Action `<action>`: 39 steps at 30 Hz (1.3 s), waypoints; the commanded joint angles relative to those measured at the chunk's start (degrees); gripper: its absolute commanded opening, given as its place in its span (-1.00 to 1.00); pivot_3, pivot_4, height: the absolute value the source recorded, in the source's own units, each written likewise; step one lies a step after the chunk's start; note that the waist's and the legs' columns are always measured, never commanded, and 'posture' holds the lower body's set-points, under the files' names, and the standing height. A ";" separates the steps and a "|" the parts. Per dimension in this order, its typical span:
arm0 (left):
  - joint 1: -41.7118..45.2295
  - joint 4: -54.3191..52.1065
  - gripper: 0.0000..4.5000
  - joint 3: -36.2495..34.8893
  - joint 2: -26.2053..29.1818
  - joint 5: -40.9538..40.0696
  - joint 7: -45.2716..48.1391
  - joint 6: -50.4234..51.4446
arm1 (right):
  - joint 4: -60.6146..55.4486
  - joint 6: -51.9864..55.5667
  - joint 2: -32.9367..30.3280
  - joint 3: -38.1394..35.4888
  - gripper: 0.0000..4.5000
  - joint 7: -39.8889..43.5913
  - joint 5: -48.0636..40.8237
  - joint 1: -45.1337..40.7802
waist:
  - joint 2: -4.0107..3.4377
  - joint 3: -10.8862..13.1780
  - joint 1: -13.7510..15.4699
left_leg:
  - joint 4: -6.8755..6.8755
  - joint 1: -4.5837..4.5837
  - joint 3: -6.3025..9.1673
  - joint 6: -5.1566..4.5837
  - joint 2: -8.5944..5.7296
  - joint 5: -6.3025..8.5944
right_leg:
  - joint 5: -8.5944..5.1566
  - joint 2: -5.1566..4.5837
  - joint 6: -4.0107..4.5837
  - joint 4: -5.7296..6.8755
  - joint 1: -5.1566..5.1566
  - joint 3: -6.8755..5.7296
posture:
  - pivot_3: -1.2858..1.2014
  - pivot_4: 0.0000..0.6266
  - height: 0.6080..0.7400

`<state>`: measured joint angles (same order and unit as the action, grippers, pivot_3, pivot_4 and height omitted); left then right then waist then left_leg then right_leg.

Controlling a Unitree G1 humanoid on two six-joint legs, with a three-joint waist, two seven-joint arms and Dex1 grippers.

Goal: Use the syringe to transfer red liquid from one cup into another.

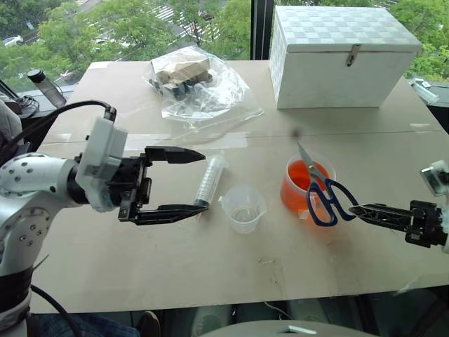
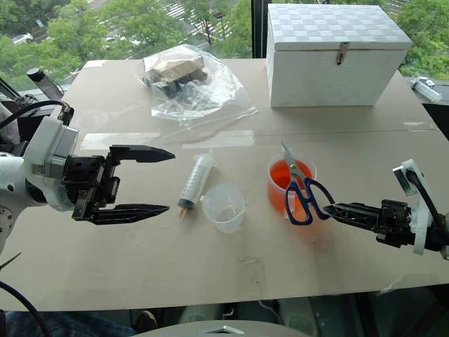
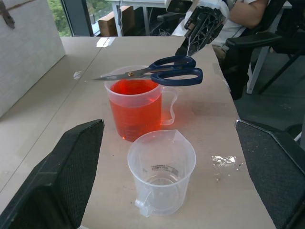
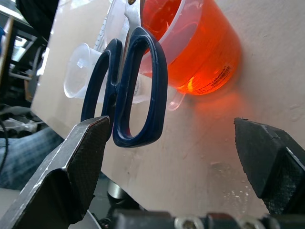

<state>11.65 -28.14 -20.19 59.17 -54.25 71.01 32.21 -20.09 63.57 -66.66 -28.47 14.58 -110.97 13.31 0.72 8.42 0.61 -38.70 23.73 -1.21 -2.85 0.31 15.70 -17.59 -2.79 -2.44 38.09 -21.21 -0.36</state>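
On tan table by window, white box, plastic bag, both hands' fingers apart.

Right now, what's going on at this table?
Nothing is held yet. The left tool hangs open just left of the syringe, which lies flat on the table beside the empty small beaker. The taller cup holds red liquid, and blue-handled scissors rest across its rim. The right tool is open, one finger close to the scissor handles.
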 commanded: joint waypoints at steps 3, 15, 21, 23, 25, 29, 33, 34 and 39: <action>1.05 -0.31 1.00 -0.59 0.10 -0.33 0.96 -0.54 | -1.90 -1.91 4.88 5.30 0.98 1.76 -2.03 -3.44 | -0.01 0.01 0.04 | -0.04 0.00 0.01 -0.01 0.01 0.01 | 0.00 0.01 0.00 0.02 0.00 0.00 | 0.03 -0.52 1.00; 1.42 -0.28 1.00 -1.32 -0.74 -0.98 1.64 -0.52 | -3.36 -5.14 13.37 9.74 -0.46 -3.49 -2.03 -7.39 | 0.00 0.01 0.18 | -0.07 0.02 0.02 -0.01 0.01 0.01 | 0.01 -0.02 -0.02 0.03 -0.01 0.00 | 0.03 -0.52 1.00; 2.30 -0.34 1.00 -1.23 -2.17 -2.60 -0.55 0.35 | -3.96 -5.49 13.39 3.76 -1.00 0.44 -2.03 -6.09 | 0.00 0.00 0.14 | -0.09 0.01 0.02 -0.02 0.01 0.01 | 0.01 -0.03 -0.02 0.04 0.00 0.00 | 0.03 -0.52 1.00; 2.32 -0.47 1.00 -1.02 -2.48 -2.51 -0.94 0.29 | -3.36 -5.45 13.45 1.80 -1.00 1.15 -2.03 -6.04 | 0.01 0.00 0.14 | -0.09 0.01 0.01 -0.01 0.01 0.01 | 0.02 -0.03 -0.03 0.05 0.00 0.00 | 0.03 -0.52 1.00; 2.83 -0.71 1.00 -0.43 -3.23 -2.42 -1.68 0.06 | 1.16 -5.18 13.68 -1.75 -1.00 -0.13 -2.03 -8.20 | 0.01 0.00 0.13 | -0.09 0.01 0.02 -0.01 0.01 0.01 | 0.02 -0.02 -0.03 0.06 0.01 0.00 | 0.03 -0.52 1.00; 5.43 -0.66 1.00 0.52 -5.00 -3.64 -3.85 0.52 | 11.85 -4.90 12.43 -4.10 -1.00 -8.62 -2.03 -13.61 | 0.01 0.00 0.11 | -0.22 0.01 -0.02 -0.02 0.01 0.01 | 0.03 -0.01 -0.04 0.12 0.02 0.03 | 0.03 -0.52 1.00; 7.64 -0.38 1.00 1.14 -6.47 -4.25 -5.85 1.22 | 18.26 -6.90 10.10 -1.64 -1.00 -17.33 2.04 -16.17 | 0.01 0.00 0.21 | -0.27 0.02 0.00 0.00 0.01 0.00 | 0.02 0.00 -0.04 0.24 0.00 0.01 | 0.03 -0.52 1.00; 7.99 -0.28 1.00 1.35 -6.67 -4.00 -5.98 1.18 | 20.03 -6.95 9.85 -0.70 -1.00 -18.65 4.76 -17.21 | 0.00 0.00 0.13 | -0.27 0.02 -0.01 0.00 0.01 0.00 | 0.02 0.00 -0.04 0.25 -0.01 0.02 | 0.03 -0.52 1.00; 8.34 0.10 1.00 1.95 -7.37 -2.10 -7.37 0.28 | 23.82 -8.81 9.24 2.38 -0.19 -16.75 23.12 -20.00 | -0.01 0.00 -0.07 | -0.30 0.00 -0.12 0.00 0.01 0.00 | 0.02 0.02 -0.04 0.31 -0.04 0.15 | 0.03 -0.52 1.00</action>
<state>19.52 -27.68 -17.45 51.68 -56.96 64.48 33.34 3.87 55.89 -55.87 -25.53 -4.04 -92.47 -5.90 0.70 8.43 0.54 -39.00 23.74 -1.31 -2.85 0.32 15.70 -17.57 -2.77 -2.48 38.40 -21.26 -0.22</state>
